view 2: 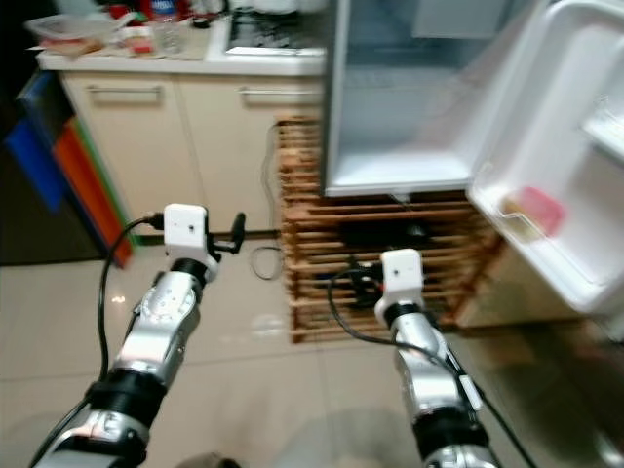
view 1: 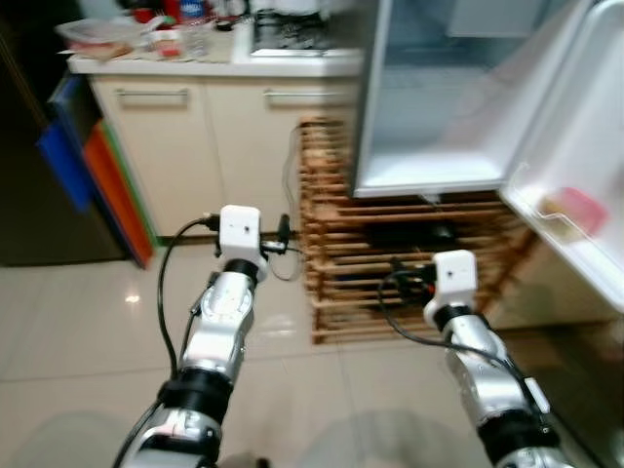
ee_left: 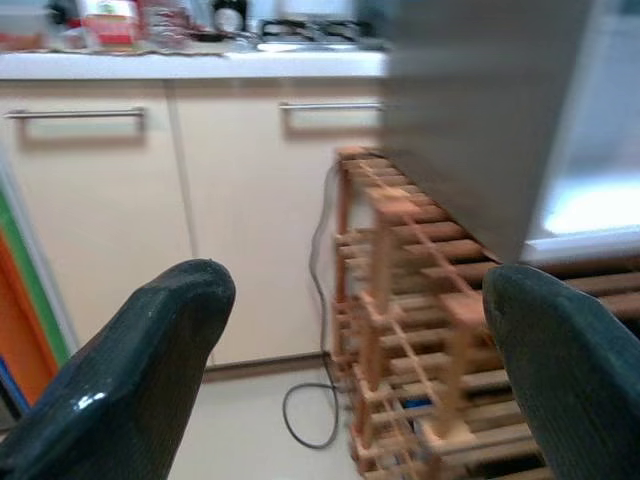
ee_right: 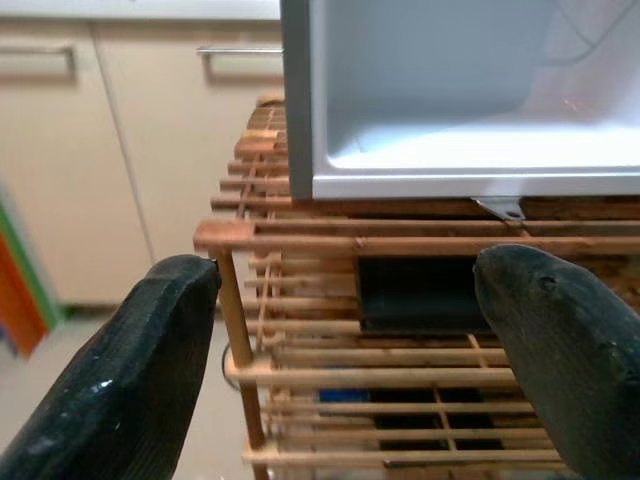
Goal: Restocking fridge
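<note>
Open fridge (view 1: 429, 107) standing on a slatted wooden rack (view 1: 341, 263), its door (view 1: 575, 166) swung wide to the robot's right so that the pale interior faces the robot and is free for loading; a pink container (view 1: 577, 210) already sits in the lower door shelf. Supplies that may be the restocking goods, among them a clear tray (view 1: 97, 37) and jars, rest on the tabletop (view 1: 214, 60) above the cream cabinets, well apart from both arms. Left pincer (ee_left: 350, 380) and right pincer (ee_right: 345, 360) both gape wide with nothing between the fingers, so no item is yet in hand. Both silver forearms reach forward at a low level, roughly parallel, the left aimed at the cabinets beside the rack, the right at the rack just under the fridge floor
</note>
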Controlling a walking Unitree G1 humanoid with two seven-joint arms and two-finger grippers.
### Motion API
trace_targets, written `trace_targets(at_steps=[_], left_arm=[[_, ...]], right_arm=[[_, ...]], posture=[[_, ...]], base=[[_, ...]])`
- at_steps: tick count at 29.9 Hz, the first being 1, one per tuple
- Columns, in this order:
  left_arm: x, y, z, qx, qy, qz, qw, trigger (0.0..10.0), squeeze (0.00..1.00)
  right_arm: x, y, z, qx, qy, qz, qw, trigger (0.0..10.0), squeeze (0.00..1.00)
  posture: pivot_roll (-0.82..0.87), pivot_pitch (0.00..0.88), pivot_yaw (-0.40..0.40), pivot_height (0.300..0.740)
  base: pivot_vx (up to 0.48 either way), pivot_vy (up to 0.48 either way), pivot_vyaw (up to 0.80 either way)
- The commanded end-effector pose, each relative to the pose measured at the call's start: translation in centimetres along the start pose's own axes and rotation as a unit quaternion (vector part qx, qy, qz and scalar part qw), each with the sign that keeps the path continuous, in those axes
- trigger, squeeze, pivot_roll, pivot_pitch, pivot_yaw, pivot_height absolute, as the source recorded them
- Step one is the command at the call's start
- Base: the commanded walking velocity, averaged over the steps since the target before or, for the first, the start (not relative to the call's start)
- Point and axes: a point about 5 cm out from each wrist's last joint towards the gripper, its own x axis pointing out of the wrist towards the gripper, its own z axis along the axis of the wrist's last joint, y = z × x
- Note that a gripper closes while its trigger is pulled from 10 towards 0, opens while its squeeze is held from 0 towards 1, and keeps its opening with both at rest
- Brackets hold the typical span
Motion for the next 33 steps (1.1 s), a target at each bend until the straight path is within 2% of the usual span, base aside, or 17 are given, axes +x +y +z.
trace_targets(at_steps=[1,4,5,6,7,12,15,19,20,24,26,27,29,31,33], left_arm=[[-0.2,2.2,0.9,-0.009,-0.012,0.029,0.999,10.0,0.0],[-0.3,2.9,1.6,-0.013,-0.022,0.041,0.999,10.0,0.0],[-0.6,3.5,2.1,-0.017,-0.026,0.049,0.998,10.0,0.0],[-1.6,4.0,2.3,-0.017,-0.025,0.052,0.998,10.0,0.0],[-2.0,4.0,2.0,-0.018,-0.017,0.053,0.998,10.0,0.0],[-3.1,3.9,0.6,-0.01,0.01,0.05,0.999,10.0,0.0],[-3.2,3.8,0.4,-0.006,0.015,0.047,0.999,10.0,0.0],[-2.8,3.3,1.2,0.013,0.009,0.027,1.0,10.0,0.0],[-2.8,3.2,1.6,0.026,0.003,0.019,0.999,10.0,0.0],[-2.8,3.2,1.6,0.031,-0.001,0.012,0.999,10.0,0.0],[-4.1,3.1,1.2,0.037,-0.007,-0.025,0.999,10.0,0.0],[-4.1,3.1,1.2,0.037,-0.007,-0.025,0.999,10.0,0.0],[-5.3,3.8,0.6,0.037,0.006,-0.032,0.999,10.0,0.0],[-5.3,3.8,0.6,0.037,0.006,-0.032,0.999,10.0,0.0],[-6.1,4.0,0.2,0.04,0.016,-0.038,0.998,10.0,0.0]], right_arm=[[0.3,-0.2,1.6,0.022,-0.035,-0.019,0.999,10.0,0.08],[0.2,-0.5,2.4,0.026,-0.049,-0.03,0.998,10.0,0.08],[0.0,-0.6,3.2,0.029,-0.062,-0.037,0.997,10.0,0.08],[-0.4,-0.6,4.0,0.037,-0.074,-0.044,0.996,10.0,0.08],[-0.5,-0.6,4.1,0.037,-0.074,-0.047,0.995,10.0,0.08],[-0.9,-0.6,3.3,0.031,-0.058,-0.047,0.997,10.0,0.08],[-1.0,-0.5,2.9,0.029,-0.049,-0.043,0.997,10.0,0.08],[-1.1,0.0,2.7,0.026,-0.035,-0.035,0.998,10.0,0.08],[-1.2,0.1,3.0,0.021,-0.042,-0.036,0.998,10.0,0.08],[-1.4,-0.2,3.6,0.006,-0.063,-0.054,0.997,10.0,0.08],[-2.2,-0.5,3.3,0.009,-0.052,-0.066,0.996,10.0,0.08],[-2.2,-0.5,3.3,0.009,-0.052,-0.066,0.996,10.0,0.08],[-3.1,-0.5,2.5,0.008,-0.032,-0.056,0.998,10.0,0.08],[-3.1,-0.5,2.5,0.008,-0.032,-0.056,0.998,10.0,0.08],[-3.7,-0.4,2.0,0.006,-0.018,-0.045,0.999,10.0,0.08]], posture=[[-0.05,0.0,0.01,0.73],[-0.04,0.0,0.013,0.73],[-0.04,0.0,0.016,0.73],[-0.04,0.0,0.019,0.73],[-0.03,0.0,0.018,0.73],[-0.03,0.0,0.017,0.73],[-0.02,0.0,0.015,0.73],[-0.02,0.0,0.012,0.73],[-0.02,0.0,0.013,0.73],[-0.02,0.0,0.016,0.73],[-0.03,0.0,0.022,0.73],[-0.03,0.0,0.022,0.73],[-0.03,0.0,0.023,0.73],[-0.03,0.0,0.023,0.73],[-0.02,0.0,0.018,0.73]], base=[[0.356,0.322,0.0],[0.354,0.325,0.0],[0.356,0.322,0.0],[0.352,0.326,0.0],[0.356,0.322,0.0],[0.354,0.323,0.0],[0.387,0.215,0.0],[0.478,0.0,0.0],[0.48,0.0,0.0],[0.48,0.0,0.0],[0.48,0.0,0.0],[0.48,0.0,0.0],[0.48,0.0,0.0],[0.48,0.0,0.0],[0.48,0.0,0.0]])
